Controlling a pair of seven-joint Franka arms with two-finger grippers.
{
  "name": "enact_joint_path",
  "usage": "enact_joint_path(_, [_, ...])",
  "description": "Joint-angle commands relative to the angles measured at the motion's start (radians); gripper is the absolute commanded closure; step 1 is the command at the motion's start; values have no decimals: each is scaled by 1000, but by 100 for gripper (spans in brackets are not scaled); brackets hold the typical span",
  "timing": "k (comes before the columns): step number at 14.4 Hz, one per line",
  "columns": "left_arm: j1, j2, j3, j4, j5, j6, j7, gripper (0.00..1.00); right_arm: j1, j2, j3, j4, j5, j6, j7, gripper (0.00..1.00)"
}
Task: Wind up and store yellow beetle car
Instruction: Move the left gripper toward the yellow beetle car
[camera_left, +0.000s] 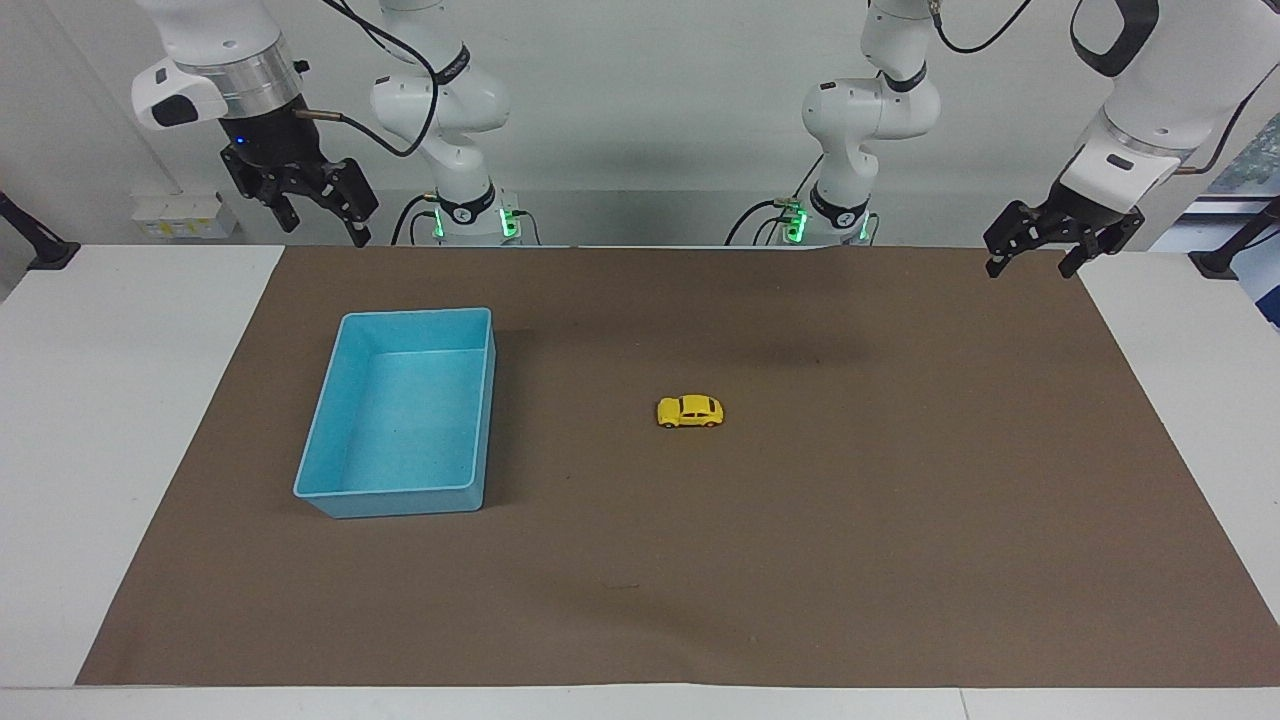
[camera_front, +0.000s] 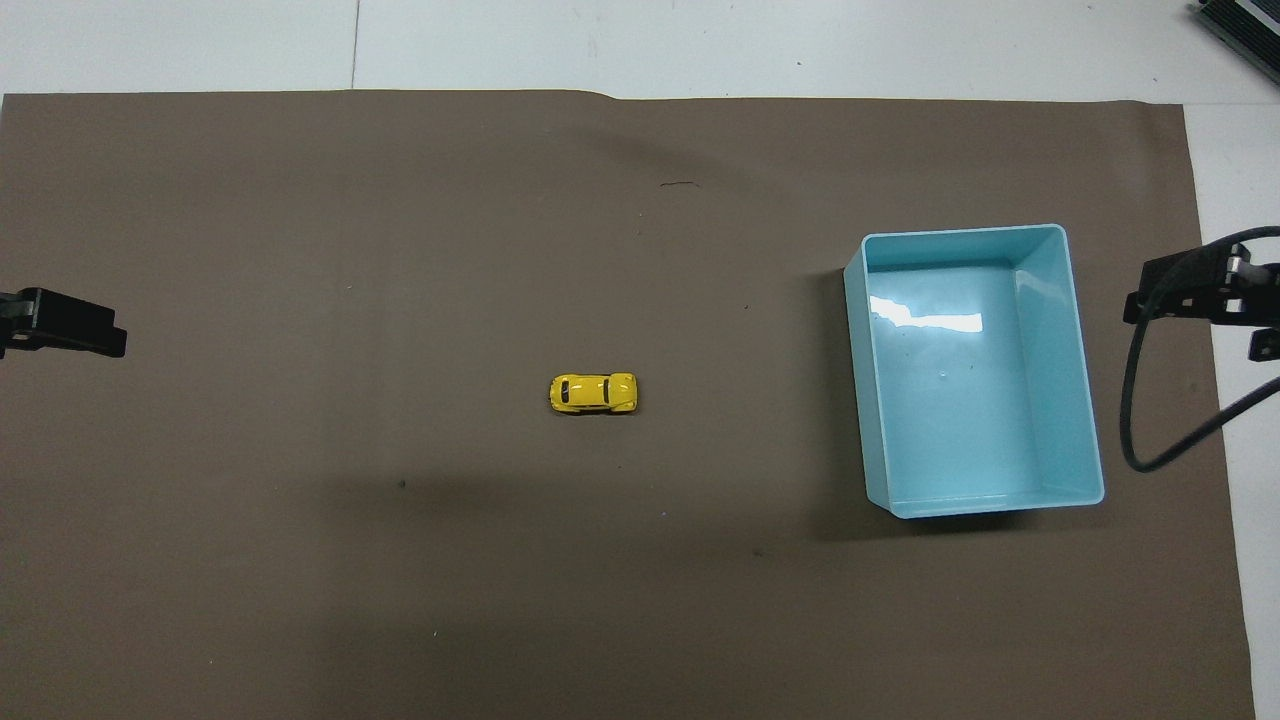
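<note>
The yellow beetle car (camera_left: 690, 411) (camera_front: 593, 393) stands on its wheels near the middle of the brown mat, untouched. The light-blue bin (camera_left: 400, 497) (camera_front: 975, 400) sits on the mat toward the right arm's end of the table, with nothing inside. My right gripper (camera_left: 325, 232) (camera_front: 1200, 300) hangs open in the air over the mat's edge at its own end, beside the bin. My left gripper (camera_left: 1030, 270) (camera_front: 70, 328) hangs open over the mat's edge at the left arm's end. Both are well away from the car and hold nothing.
A brown mat (camera_left: 800, 560) covers most of the white table (camera_left: 110, 420). Black clamp mounts (camera_left: 40, 250) (camera_left: 1225, 258) stand at the table's two ends near the robots. A black cable (camera_front: 1150, 400) loops down from the right gripper beside the bin.
</note>
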Motion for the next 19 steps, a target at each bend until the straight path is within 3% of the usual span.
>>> enact_joint_path(1, [-18, -7, -13, 2, 11, -21, -3, 0, -9, -9, 6, -10, 21, 12, 10, 0])
enact_joint_path(13, [-35, -8, -25, 8, -16, -17, -17, 0, -9, -9, 6, -10, 21, 12, 10, 0])
enact_joint_path(19, [-145, -14, -33, -3, -39, -2, 9, 0, -9, -9, 6, -10, 21, 12, 10, 0])
